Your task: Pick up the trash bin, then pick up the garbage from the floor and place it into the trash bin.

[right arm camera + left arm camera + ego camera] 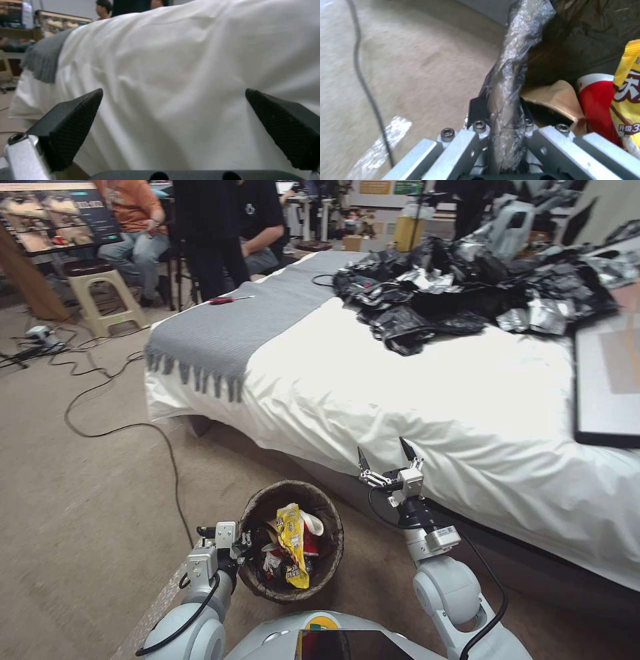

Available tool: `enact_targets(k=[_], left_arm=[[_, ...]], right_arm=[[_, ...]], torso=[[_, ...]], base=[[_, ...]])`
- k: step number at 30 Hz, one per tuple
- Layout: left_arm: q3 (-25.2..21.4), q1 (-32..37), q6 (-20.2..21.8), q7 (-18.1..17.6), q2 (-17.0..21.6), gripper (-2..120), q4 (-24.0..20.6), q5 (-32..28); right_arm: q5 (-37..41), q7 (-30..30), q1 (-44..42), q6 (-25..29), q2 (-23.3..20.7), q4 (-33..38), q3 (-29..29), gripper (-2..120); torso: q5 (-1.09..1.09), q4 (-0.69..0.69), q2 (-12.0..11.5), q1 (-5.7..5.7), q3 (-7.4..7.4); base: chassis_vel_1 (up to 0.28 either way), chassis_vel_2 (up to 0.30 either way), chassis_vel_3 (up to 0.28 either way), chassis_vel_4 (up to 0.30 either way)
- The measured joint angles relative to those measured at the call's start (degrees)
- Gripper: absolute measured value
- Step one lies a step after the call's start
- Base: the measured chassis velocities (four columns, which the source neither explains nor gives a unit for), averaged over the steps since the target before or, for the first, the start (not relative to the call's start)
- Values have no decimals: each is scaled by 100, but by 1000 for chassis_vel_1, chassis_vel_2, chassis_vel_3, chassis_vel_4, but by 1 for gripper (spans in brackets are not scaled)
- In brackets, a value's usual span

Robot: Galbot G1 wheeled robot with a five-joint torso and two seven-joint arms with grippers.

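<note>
Beside the bed [467, 400], on the carpet [80, 460] right in front of the base, the bin [291, 540] sat with the left gripper [241, 545] clamped on its bag-lined rim; left wrist view showed the fingers [476, 112] pinching the folded liner [511, 82] from both sides, so bin pickup looked done or at least secured. Garbage [292, 543] was already inside: yellow wrapper [291, 533], red-and-white cup [596, 105], tan paper [558, 97], stacked up near rim level. Right gripper [387, 455] hung empty over the floor next to the bed skirt, jaws spread wide, tips [70, 125] pointing up at the white sheet [186, 62], nothing between them. Judged step: collection phase, between picks, right arm free for the next piece. No loose litter was visible on the carpet in the head view, so either the floor here was finished or the rest lay outside the frame; couldn't tell which. Next move would call for finding a remaining piece first, then bringing the open right claw down to it while the left kept the bin level. Risk notes: grip was on rim plus thin liner, which could slip or tear under load; the wrapper stood tall and could tip out if the bin tilted; a cable [120, 427] trailed across the carpet to the left of the bin, a snag if the base drove
</note>
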Motion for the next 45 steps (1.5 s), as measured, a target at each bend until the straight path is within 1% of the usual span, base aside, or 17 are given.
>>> enact_targets(k=[33, 45], left_arm=[[-106, -23, 35, 21, -4, 0, -184, -45], [-127, -152, 88, 18, -9, 0, -280, -45]], right_arm=[[-2, -94, 57, 10, 41, -45, -11, 100], [-17, -127, 27, 13, 47, -10, -8, 100]], torso=[[0, 0, 0, -1, 0], [1, 0, 0, -1, 0]], base=[[123, 127, 126, 126], [124, 130, 124, 126]])
